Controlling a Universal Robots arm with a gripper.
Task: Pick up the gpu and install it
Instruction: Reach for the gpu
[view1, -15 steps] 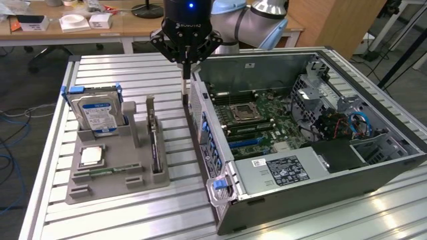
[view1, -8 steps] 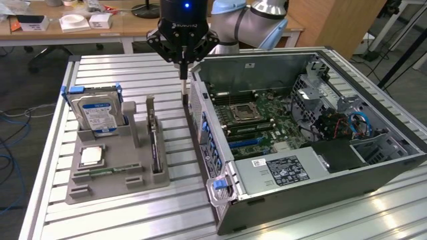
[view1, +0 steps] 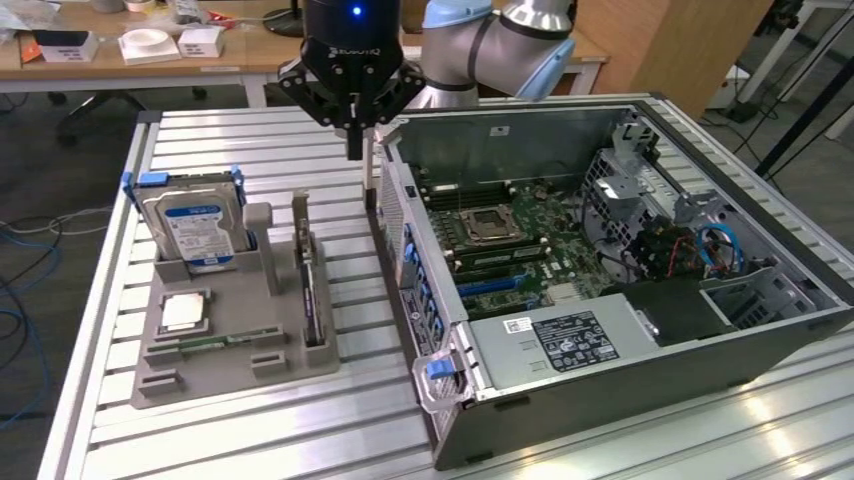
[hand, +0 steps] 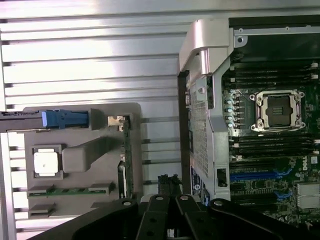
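Note:
The gpu (view1: 310, 285) stands on edge in a slot along one side of the grey holder (view1: 234, 375); it is a thin green card with a silver bracket at its far end. The wrist view looks down on its edge, gpu (hand: 127, 155). My gripper (view1: 354, 150) hangs shut and empty above the table, past the holder's far end, between the holder and the open computer case (view1: 400, 230). In the wrist view my gripper (hand: 169, 197) has its black fingers together, over the gap between the gpu and the case wall (hand: 197, 125).
The holder also carries a hard drive (view1: 194, 225) in a blue frame, a processor (view1: 183, 312) and a memory stick (view1: 214, 343). Inside the case lie the motherboard (view1: 534, 235) with blue slots (view1: 501, 285), a power supply (view1: 567, 340) and cables. Desks stand behind the slatted table.

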